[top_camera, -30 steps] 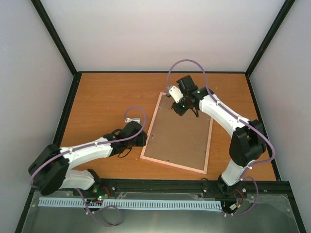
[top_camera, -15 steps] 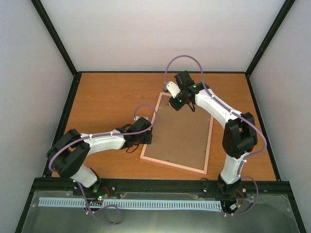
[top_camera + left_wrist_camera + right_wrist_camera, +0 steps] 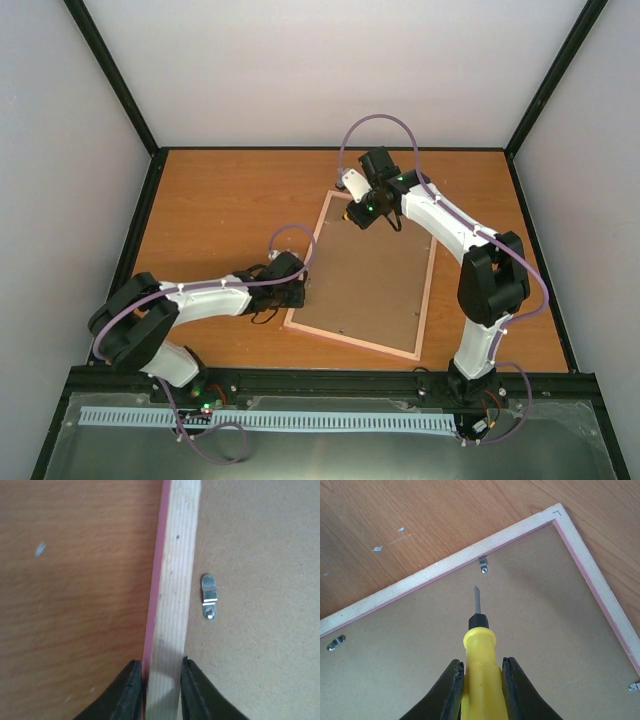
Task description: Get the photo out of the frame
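Right gripper (image 3: 480, 670) clamped on screwdriver (image 3: 479, 637), left gripper (image 3: 160, 672) on frame (image 3: 174, 565)

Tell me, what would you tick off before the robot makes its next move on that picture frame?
1. Back of the frame facing up, brown board showing: ok.
2. Hold of the left claw on the frame's side rail: ok, one finger on either side.
3. Hold of the right claw on the yellow screwdriver: ok.
4. Screwdriver tip on the metal clip: not ok, it stops short of the clip.
5. State of the photo: cannot tell, the board hides it.
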